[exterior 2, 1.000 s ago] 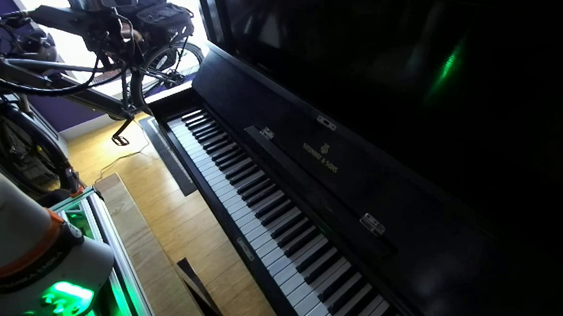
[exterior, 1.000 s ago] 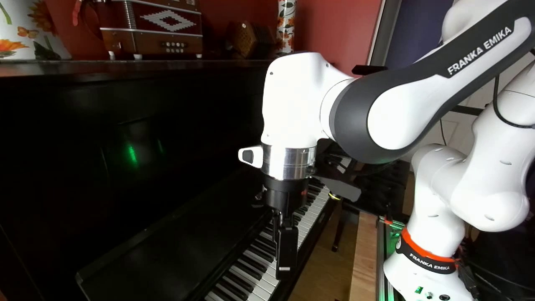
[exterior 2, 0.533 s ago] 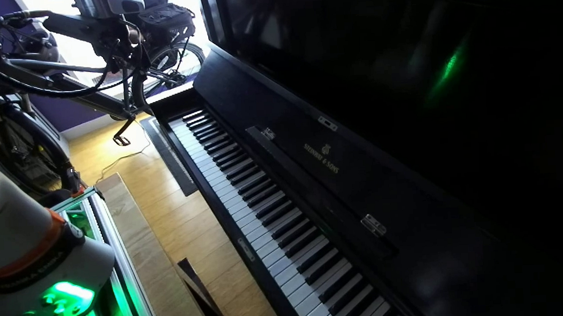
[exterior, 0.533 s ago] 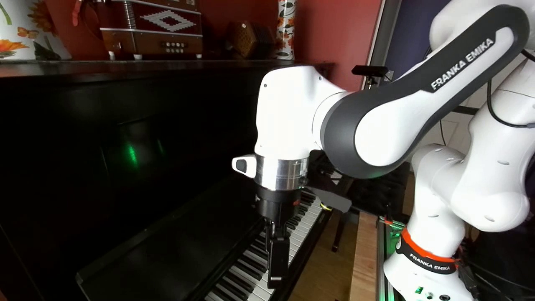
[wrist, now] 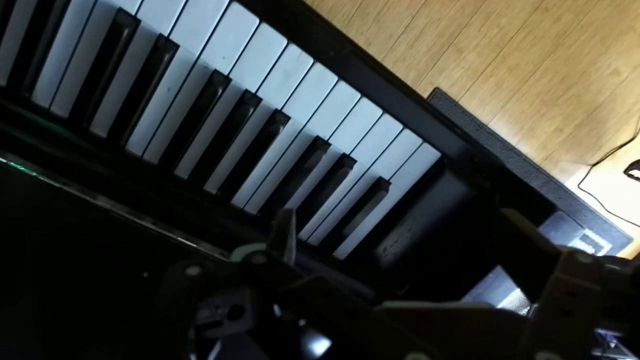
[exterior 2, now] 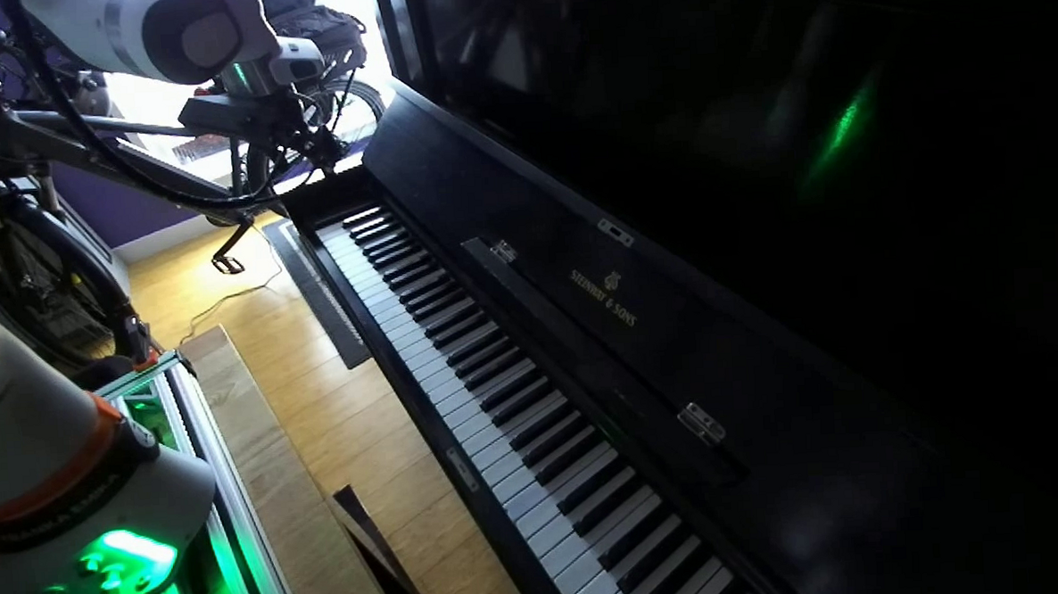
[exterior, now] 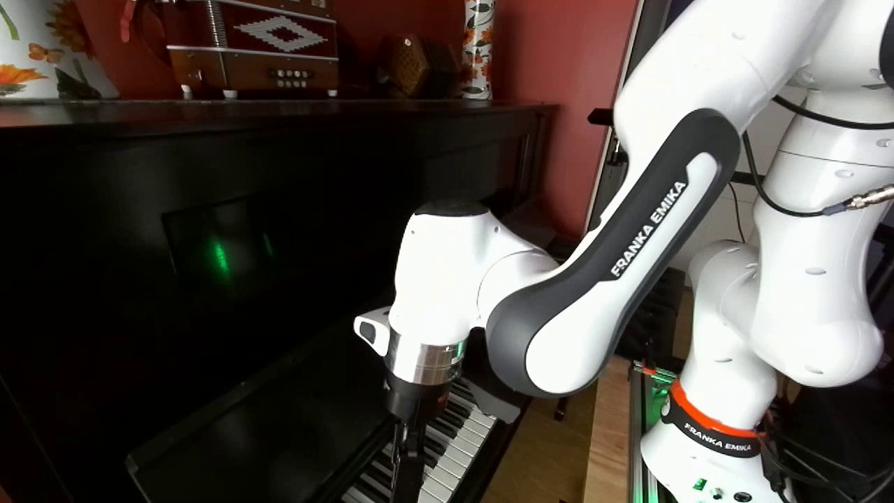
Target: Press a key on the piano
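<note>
The black upright piano [exterior: 293, 279] fills much of both exterior views, with its row of white and black keys [exterior 2: 460, 362]. My gripper [exterior: 408, 464] points down above the keyboard in an exterior view, and its tips reach the bottom edge there. In an exterior view it also shows dark against the bright window, over the keyboard's far end [exterior 2: 322, 154]. In the wrist view my gripper [wrist: 401, 225] is open and empty, its two fingers wide apart. The end keys [wrist: 360, 150] and the black end block [wrist: 425, 210] show between and above the fingers. Contact with a key is not visible.
An accordion [exterior: 255, 52] and a floral tube [exterior: 478, 49] stand on the piano top. A bicycle [exterior 2: 43, 202] stands beyond the far end. A wooden board [exterior 2: 269, 469] lies beside the robot base [exterior 2: 72, 469]. A dark mat [wrist: 520, 160] lies on the floor.
The arm has come down and swung across, bringing the gripper lower and closer to the keyboard's end. It now tilts slightly. The piano has not moved.
</note>
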`<state>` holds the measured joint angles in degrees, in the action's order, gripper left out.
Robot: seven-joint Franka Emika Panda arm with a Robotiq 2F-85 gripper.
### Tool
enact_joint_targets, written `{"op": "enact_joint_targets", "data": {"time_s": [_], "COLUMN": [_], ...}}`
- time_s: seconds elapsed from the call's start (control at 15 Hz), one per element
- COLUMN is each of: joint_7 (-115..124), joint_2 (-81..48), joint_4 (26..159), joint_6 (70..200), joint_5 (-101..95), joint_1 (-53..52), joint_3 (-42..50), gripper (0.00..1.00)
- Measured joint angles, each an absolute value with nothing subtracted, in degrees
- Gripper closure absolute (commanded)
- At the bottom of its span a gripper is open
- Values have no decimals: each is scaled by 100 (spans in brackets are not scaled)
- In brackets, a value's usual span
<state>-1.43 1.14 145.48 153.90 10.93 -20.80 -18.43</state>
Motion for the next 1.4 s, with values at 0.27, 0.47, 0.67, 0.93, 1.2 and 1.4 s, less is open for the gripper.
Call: {"op": "enact_joint_targets", "data": {"time_s": [0.27,0.47,0.67,0.93,1.2,1.4], "joint_7": [399,1035,1700,2484,2707,2779], "joint_2": [-499,-809,-1070,-1391,-1682,-1863], "joint_4": [14423,14266,14095,13920,13772,13704], "joint_6": [15834,15896,15896,15896,15895,15893], "joint_5": [308,-352,-899,-1429,-1446,-1431], "joint_1": [-1984,-1989,-2067,-2233,-2404,-2488], "joint_3": [-1767,-1603,-1398,-1110,-952,-875], "gripper": [58,81,99,100,100,100]}}
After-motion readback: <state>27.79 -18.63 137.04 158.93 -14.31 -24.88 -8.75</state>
